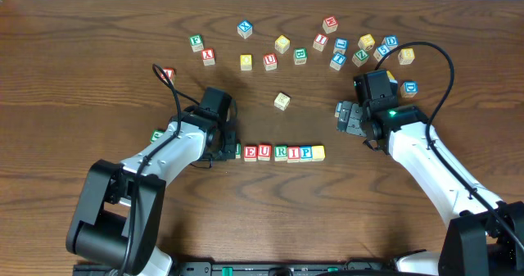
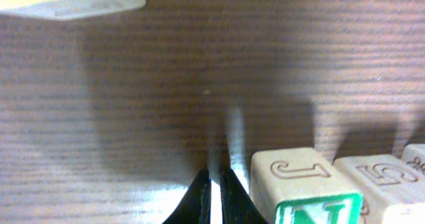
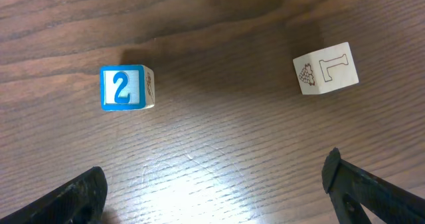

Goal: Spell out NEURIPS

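Note:
A row of letter blocks (image 1: 278, 152) lies at the table's middle, reading E, U, R, I, P, with a yellow block (image 1: 318, 151) at its right end. My left gripper (image 1: 228, 150) is shut and empty at the row's left end, just left of the green N block (image 2: 319, 207), which also shows in the overhead view (image 1: 237, 151). In the left wrist view its fingertips (image 2: 216, 187) rest close to the wood. My right gripper (image 1: 347, 119) is open and empty, right of the row. In the right wrist view its jaws (image 3: 216, 191) hover over bare wood.
Several loose letter blocks (image 1: 300, 48) are scattered across the back. One pale block (image 1: 282, 101) lies alone behind the row. A blue 2 block (image 3: 126, 88) and an I block (image 3: 327, 68) lie ahead of the right jaws. A red block (image 1: 168, 74) sits by the left arm.

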You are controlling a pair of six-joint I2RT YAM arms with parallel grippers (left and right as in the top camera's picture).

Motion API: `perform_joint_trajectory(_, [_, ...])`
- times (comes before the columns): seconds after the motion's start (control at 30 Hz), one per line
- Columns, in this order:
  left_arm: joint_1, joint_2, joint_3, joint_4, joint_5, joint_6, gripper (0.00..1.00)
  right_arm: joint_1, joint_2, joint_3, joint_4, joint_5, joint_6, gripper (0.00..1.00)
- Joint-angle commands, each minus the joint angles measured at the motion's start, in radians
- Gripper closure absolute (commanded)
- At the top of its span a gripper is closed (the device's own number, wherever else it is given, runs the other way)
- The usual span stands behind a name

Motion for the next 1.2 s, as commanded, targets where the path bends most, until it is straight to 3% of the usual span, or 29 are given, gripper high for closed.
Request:
perform_joint_trajectory(0.0, [0.000, -0.027, 0.002, -0.022, 0.002, -0.006, 0.92, -0.005, 0.003, 0.018, 0.000, 0.016, -0.012, 0.01])
perform_joint_trajectory(1.17, [0.000, -0.047, 0.006, -0.001, 0.074, 0.021, 0.92, -0.005, 0.003, 0.018, 0.000, 0.016, -0.012, 0.01])
